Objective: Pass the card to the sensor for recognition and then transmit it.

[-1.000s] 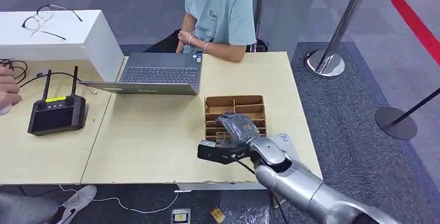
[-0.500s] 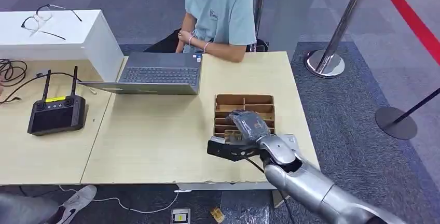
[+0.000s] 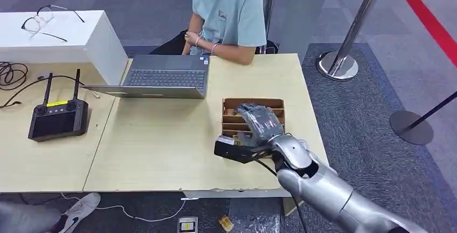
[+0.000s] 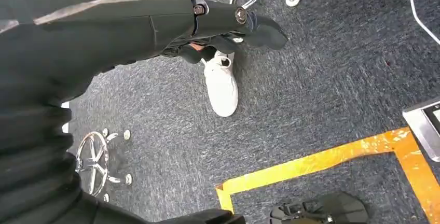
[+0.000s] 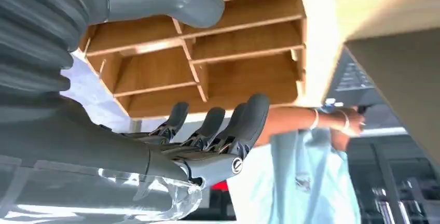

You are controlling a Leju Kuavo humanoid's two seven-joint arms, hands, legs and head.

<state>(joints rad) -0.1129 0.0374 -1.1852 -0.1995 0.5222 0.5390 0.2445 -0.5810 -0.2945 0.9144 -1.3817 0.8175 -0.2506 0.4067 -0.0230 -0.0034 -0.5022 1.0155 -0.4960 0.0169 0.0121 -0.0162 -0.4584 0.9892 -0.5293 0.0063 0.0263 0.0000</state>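
Right hand (image 3: 258, 125) hovers over the wooden divided box (image 3: 253, 104), fingers (image 5: 244, 125) spread, nothing visibly held. Card not discernible; orientation cannot be told. Left hand (image 4: 228, 24) hangs over carpet, grip unclear.

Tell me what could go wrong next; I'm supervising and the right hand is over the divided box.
1. The right hand hovers open over the wooden box, and I see no card in the compartments shown; it may close on nothing or snag a divider.
2. The box lies loose near the right edge of the table, so a push from the fingers could slide it off.
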